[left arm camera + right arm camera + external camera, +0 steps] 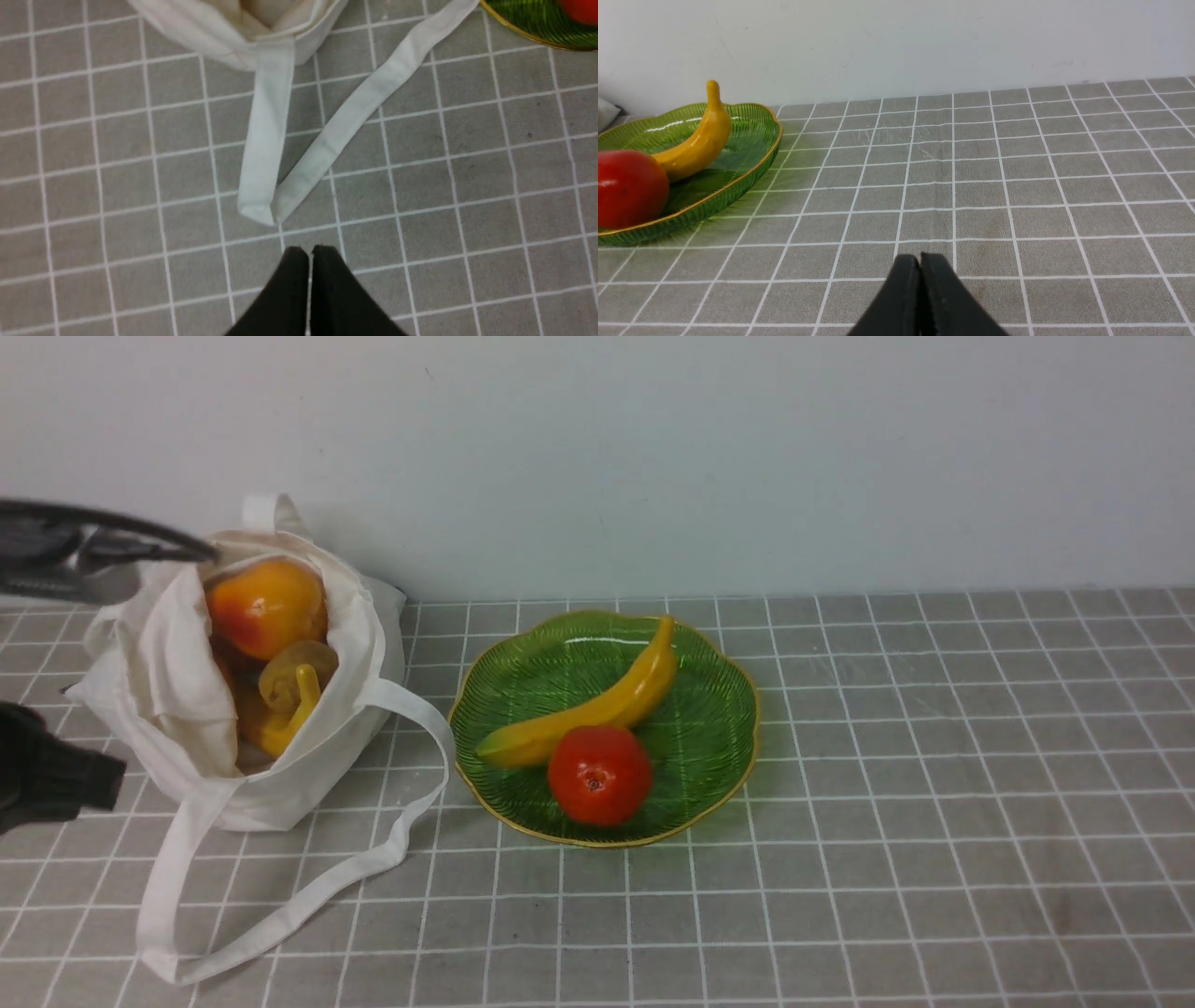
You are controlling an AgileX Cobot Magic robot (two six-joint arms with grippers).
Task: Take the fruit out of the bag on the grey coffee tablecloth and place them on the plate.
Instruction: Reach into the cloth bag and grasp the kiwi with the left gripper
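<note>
Plainly, both hands are pressed together and empty: the left hand (pixel 311 252) hangs over the grey coffee tablecloth (pixel 934 803) just short of the folded strap (pixel 266 140), and the right hand (pixel 920 259) sits over bare cloth beside the plate (pixel 709 709). The bag (pixel 177 644) slumps open at the left, with an orange-red fruit (pixel 266 607) on top and a brown piece (pixel 294 667) and a yellow stem (pixel 294 709) beneath it. A banana (pixel 597 709) and a red fruit (pixel 599 775) lie on the plate.

The main risk is the soft cloth. A hand pushing in could fold the mouth shut or drag the whole bag. The loose strap near the left hand could snag. The glossy orange-red fruit looks wide for the jaws and may slip. Setting it down carelessly could nudge the round red fruit off the shallow rim.
</note>
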